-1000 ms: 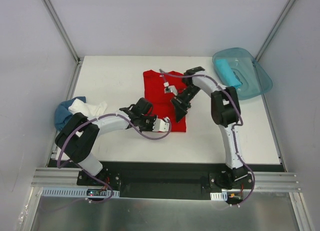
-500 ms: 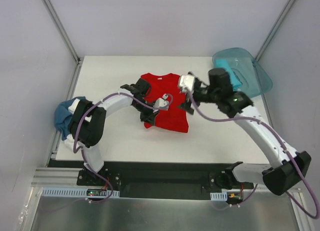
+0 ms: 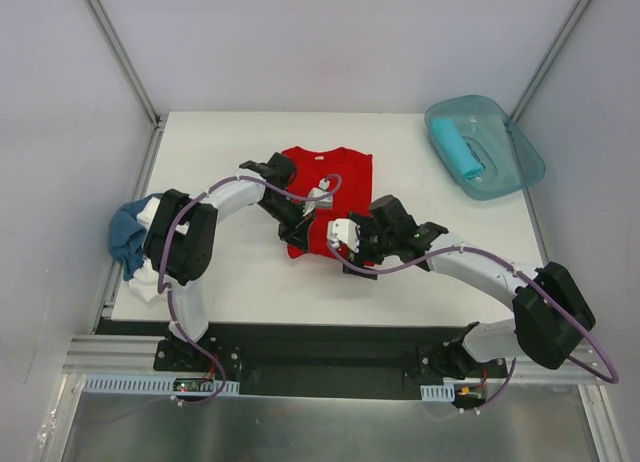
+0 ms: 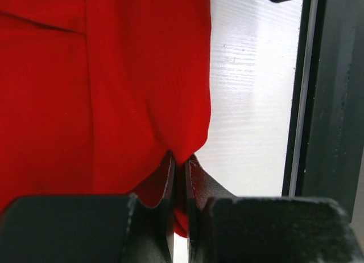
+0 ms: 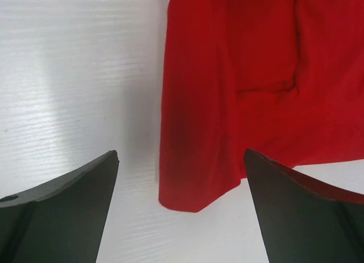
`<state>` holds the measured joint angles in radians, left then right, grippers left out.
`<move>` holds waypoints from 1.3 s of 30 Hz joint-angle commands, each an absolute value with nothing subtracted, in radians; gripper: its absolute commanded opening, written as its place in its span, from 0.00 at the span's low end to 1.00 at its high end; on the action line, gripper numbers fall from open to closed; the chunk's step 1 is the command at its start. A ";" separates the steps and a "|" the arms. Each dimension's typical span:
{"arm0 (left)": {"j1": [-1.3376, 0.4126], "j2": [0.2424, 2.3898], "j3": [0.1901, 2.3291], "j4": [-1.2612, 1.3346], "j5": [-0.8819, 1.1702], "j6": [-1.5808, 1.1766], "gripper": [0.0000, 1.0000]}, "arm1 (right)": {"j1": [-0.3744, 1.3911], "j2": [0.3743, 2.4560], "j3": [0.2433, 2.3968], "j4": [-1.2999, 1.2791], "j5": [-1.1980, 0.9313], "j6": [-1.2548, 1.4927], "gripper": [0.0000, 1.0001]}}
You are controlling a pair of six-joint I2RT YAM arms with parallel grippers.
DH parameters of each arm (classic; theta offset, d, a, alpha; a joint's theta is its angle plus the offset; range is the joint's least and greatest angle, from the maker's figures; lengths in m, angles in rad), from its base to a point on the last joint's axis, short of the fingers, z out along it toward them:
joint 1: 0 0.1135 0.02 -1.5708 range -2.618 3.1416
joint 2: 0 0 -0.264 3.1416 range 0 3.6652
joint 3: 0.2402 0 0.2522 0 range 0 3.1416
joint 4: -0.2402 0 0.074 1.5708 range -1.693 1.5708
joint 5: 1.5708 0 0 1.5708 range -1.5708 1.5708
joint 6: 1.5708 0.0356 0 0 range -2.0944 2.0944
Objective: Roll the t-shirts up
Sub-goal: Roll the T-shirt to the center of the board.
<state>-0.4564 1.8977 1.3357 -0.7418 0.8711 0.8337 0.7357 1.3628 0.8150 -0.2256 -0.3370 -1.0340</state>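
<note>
A bright red t-shirt [image 3: 335, 182] lies folded into a compact rectangle in the middle of the table. My left gripper [image 3: 298, 225] is at its near left corner, shut on a fold of the red cloth [image 4: 142, 92], pinched at the tips [image 4: 183, 160]. My right gripper [image 3: 352, 254] is open just above the table at the shirt's near hem. A corner of the red shirt [image 5: 199, 160] lies between its fingertips [image 5: 85, 183], and nothing is held. A blue shirt [image 3: 124, 232] and a white shirt [image 3: 150, 278] are piled at the left edge.
A translucent teal tub [image 3: 515, 167] stands at the back right with a rolled turquoise shirt [image 3: 456, 148] inside. Grey walls and metal rails close in the table on three sides. The table's black front edge [image 4: 330, 103] shows in the left wrist view.
The right arm turned and moved a little towards the shirt's near hem, gripper open. The left arm turned and rose a little, its gripper still closed on the near left corner.
</note>
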 commanded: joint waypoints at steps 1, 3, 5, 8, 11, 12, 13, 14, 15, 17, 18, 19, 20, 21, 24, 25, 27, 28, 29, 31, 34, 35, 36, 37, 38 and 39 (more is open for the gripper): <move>-0.446 1.920 1.385 -0.799 0.950 0.827 0.00 | 0.750 1.373 0.865 -0.181 -0.311 -1.063 0.96; -0.443 1.927 1.394 -0.807 0.956 0.825 0.00 | 0.752 1.376 0.864 -0.179 -0.308 -1.069 0.96; -0.436 1.931 1.405 -0.811 0.965 0.821 0.00 | 0.752 1.403 0.867 -0.176 -0.316 -1.072 0.96; -0.422 1.940 1.416 -0.818 0.988 0.812 0.00 | 0.759 1.463 0.885 -0.173 -0.310 -1.072 0.96; -0.414 1.944 1.416 -0.825 1.002 0.810 0.00 | 0.764 1.509 0.897 -0.167 -0.284 -1.084 0.96; -0.413 1.947 1.417 -0.827 1.005 0.811 0.00 | 0.767 1.520 0.900 -0.158 -0.273 -1.086 0.96; -0.411 1.948 1.417 -0.831 1.008 0.813 0.00 | 0.767 1.535 0.903 -0.150 -0.259 -1.085 0.97; -0.411 1.950 1.419 -0.833 1.008 0.815 0.00 | 0.773 1.563 0.910 -0.146 -0.223 -1.083 0.94; -0.410 1.953 1.420 -0.838 1.011 0.816 0.00 | 0.772 1.578 0.928 -0.147 -0.207 -1.072 0.87; -0.408 1.957 1.428 -0.857 1.009 0.825 0.00 | 0.769 1.595 0.942 -0.156 -0.178 -1.065 0.62; -0.405 1.962 1.430 -0.870 1.006 0.834 0.00 | 0.765 1.597 0.951 -0.181 -0.184 -1.065 0.53; -0.403 1.967 1.433 -0.909 1.005 0.845 0.00 | 0.758 1.592 0.959 -0.204 -0.199 -1.065 0.45; -0.402 1.970 1.442 -0.929 1.003 0.873 0.01 | 0.743 1.589 0.968 -0.271 -0.248 -1.066 0.33; -0.400 1.979 1.446 -0.949 1.000 0.885 0.01 | 0.733 1.583 0.980 -0.309 -0.276 -1.069 0.28; -0.393 2.005 1.473 -1.043 0.989 0.942 0.02 | 0.693 1.578 1.018 -0.472 -0.406 -1.101 0.18; -0.388 2.016 1.480 -1.066 0.986 0.952 0.01 | 0.683 1.585 1.038 -0.513 -0.437 -1.138 0.17; -0.385 2.055 1.522 -1.143 0.985 0.989 0.02 | 0.658 1.606 1.060 -0.629 -0.500 -1.167 0.14; -0.384 2.069 1.535 -1.161 0.985 1.002 0.03 | 0.647 1.630 1.075 -0.664 -0.518 -1.190 0.12; -0.379 2.083 1.560 -1.182 0.989 1.009 0.03 | 0.626 1.647 1.098 -0.717 -0.547 -1.198 0.11; -0.373 2.117 1.580 -1.215 0.994 1.014 0.05 | 0.608 1.684 1.130 -0.770 -0.577 -1.215 0.09; -0.367 2.132 1.592 -1.218 1.006 1.012 0.09 | 0.580 1.770 1.204 -0.865 -0.623 -1.226 0.08; -0.367 2.132 1.591 -1.216 1.006 1.009 0.11 | 0.572 1.808 1.224 -0.899 -0.635 -1.214 0.07; -0.364 2.125 1.588 -1.195 1.006 1.003 0.13 | 0.569 1.831 1.261 -0.919 -0.641 -1.215 0.07; -0.362 2.117 1.568 -1.175 1.005 0.987 0.17 | 0.565 1.850 1.282 -0.942 -0.652 -1.219 0.07; -0.361 2.088 1.550 -1.139 1.000 0.964 0.19 | 0.554 1.885 1.298 -0.984 -0.675 -1.224 0.07; -0.354 2.068 1.530 -1.099 0.976 0.942 0.20 | 0.546 1.902 1.330 -1.005 -0.687 -1.230 0.06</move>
